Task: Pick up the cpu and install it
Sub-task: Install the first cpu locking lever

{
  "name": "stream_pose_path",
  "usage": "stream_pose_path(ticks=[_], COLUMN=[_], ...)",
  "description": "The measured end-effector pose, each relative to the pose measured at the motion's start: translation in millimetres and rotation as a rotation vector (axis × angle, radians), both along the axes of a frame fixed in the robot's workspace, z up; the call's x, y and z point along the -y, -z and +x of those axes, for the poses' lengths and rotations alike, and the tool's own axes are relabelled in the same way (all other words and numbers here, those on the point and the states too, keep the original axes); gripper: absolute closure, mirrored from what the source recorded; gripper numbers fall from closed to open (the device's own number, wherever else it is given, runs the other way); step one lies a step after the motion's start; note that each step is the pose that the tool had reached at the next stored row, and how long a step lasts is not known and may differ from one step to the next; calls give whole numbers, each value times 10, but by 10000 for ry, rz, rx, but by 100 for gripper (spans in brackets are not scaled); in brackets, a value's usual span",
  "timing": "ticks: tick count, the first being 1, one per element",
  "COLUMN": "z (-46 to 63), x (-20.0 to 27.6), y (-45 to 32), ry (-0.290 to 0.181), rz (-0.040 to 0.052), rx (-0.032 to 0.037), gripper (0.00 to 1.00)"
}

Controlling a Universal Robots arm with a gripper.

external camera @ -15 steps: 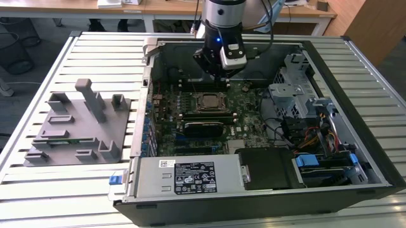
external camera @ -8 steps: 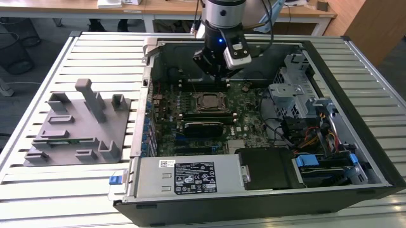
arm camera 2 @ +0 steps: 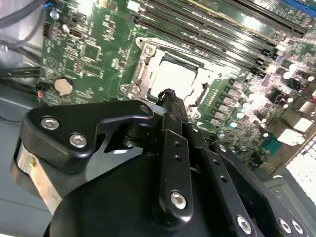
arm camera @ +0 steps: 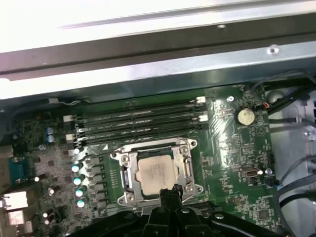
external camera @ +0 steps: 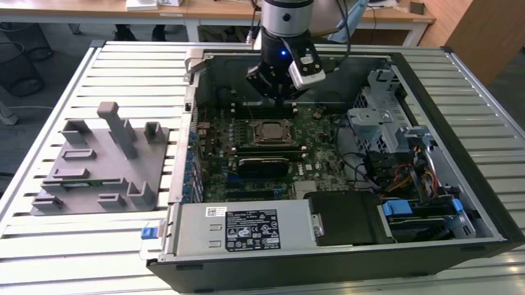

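cpu [arm camera: 157, 173] sits flat in its socket on the motherboard [external camera: 324, 132], shiny silver-grey and square, framed by a metal bracket; it shows in both wrist views [arm camera 2: 173, 79] and in the exterior view [external camera: 268, 132].

going across the exterior view from its left: a grey plastic tray [external camera: 98, 163] with upright posts lies on the slatted table [external camera: 49, 246], well apart from the case. then comes the open black case [external camera: 459, 123], holding the green board, a silver power supply [external camera: 242, 228] at the near edge, and a drive cage with coloured cables [external camera: 402, 178] toward the exterior view's right.

black memory slots [arm camera: 138, 121] run in long parallel rows just beside the socket, and a round coin battery [arm camera: 245, 116] lies on the board.

gripper [arm camera: 169, 190] hangs just above the socket's edge with its black fingers together, clamped on nothing. open room lies above the cpu inside the case walls.
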State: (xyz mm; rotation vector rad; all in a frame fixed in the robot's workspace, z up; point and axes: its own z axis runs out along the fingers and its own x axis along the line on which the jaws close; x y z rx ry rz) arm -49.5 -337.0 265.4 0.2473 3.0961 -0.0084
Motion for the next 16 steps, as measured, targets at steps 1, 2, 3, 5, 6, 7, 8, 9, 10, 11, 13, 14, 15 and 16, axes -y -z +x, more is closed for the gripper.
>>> stream_pose_path(ticks=[1,2,3,5,6,7,8,9,10,11,13,14,15,16], z=[-20,-43,-65,-108,-129,-149,-171,-194,-214,-232,-264,-274,-281,-284], x=[0,0,0,0,0,0,0,0,0,0,2,3,4,4], y=[1,1,1,2,2,2,2,2,2,2,3,4,6,7], ry=[-30,-56,-78,-121,-141,-158,-175,-192,-210,-233,-330,-401,-499,-618], rz=[1,0,1,1,1,1,1,1,1,1,1,1,2,2], rx=[0,0,0,0,0,2,2,2,2,2,1,1,2,3], gripper=[89,89,89,89,89,89,89,89,89,89,89,89,89,89])
